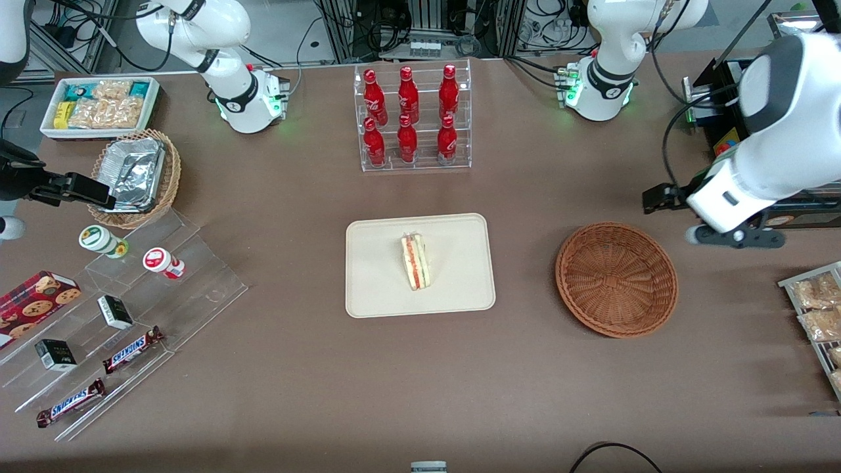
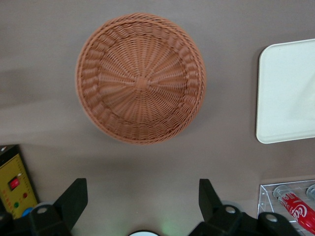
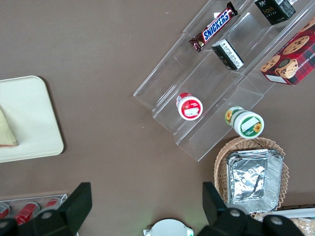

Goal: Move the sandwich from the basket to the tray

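1. The table (image 1: 276, 407) is lying brown under everything I am seeing.
2. The tray (image 1: 453, 289) is sitting near the table's middle, flat and cream, closer to the front camera than the clear rack of red bottles (image 1: 412, 118).
3. The basket (image 1: 616, 278) is sitting beside the tray toward my end of the table, well apart from it, and it is holding nothing; my wrist camera is looking straight down into its woven bowl (image 2: 141, 77).
4. My pincer (image 2: 142, 201) is hovering in the air above the table, near the basket and farther from the front camera than it, with its two black fingers (image 2: 73, 200) spread wide and gripping nothing.
5. The sandwich (image 1: 414, 260) is lying on the tray near its middle, its red and green filling edge showing.
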Controlling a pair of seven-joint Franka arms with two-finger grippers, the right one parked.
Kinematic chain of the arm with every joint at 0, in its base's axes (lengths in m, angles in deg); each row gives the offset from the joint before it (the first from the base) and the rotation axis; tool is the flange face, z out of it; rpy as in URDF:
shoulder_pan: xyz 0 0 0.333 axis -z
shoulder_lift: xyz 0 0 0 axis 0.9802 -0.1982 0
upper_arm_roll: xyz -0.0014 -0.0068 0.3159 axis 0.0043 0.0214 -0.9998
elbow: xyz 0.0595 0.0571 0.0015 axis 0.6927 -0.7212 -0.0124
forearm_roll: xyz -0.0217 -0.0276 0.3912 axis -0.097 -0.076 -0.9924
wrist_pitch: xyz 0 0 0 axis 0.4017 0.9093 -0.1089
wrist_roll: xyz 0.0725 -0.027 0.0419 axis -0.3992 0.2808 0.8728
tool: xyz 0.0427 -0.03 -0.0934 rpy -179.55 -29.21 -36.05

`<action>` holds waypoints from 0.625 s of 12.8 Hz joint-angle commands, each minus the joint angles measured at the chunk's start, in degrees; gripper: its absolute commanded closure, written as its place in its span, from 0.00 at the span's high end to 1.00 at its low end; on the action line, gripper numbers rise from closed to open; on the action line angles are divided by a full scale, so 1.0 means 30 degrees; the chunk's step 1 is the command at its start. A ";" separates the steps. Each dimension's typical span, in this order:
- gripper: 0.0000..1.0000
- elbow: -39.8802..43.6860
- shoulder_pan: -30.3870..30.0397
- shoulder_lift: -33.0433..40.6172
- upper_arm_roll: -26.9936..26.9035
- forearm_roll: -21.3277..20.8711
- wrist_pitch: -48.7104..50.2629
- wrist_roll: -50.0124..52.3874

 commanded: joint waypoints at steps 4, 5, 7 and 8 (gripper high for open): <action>1.00 0.0713 -0.0318 0.1043 0.0032 -0.0690 0.1561 -0.1255; 1.00 0.0891 -0.0289 0.1013 -0.0288 -0.0691 0.1654 -0.1289; 1.00 0.1127 -0.0318 0.1041 -0.0437 -0.1010 0.1655 -0.1289; 1.00 0.1186 -0.0318 0.1013 -0.0467 -0.1100 0.1655 -0.1318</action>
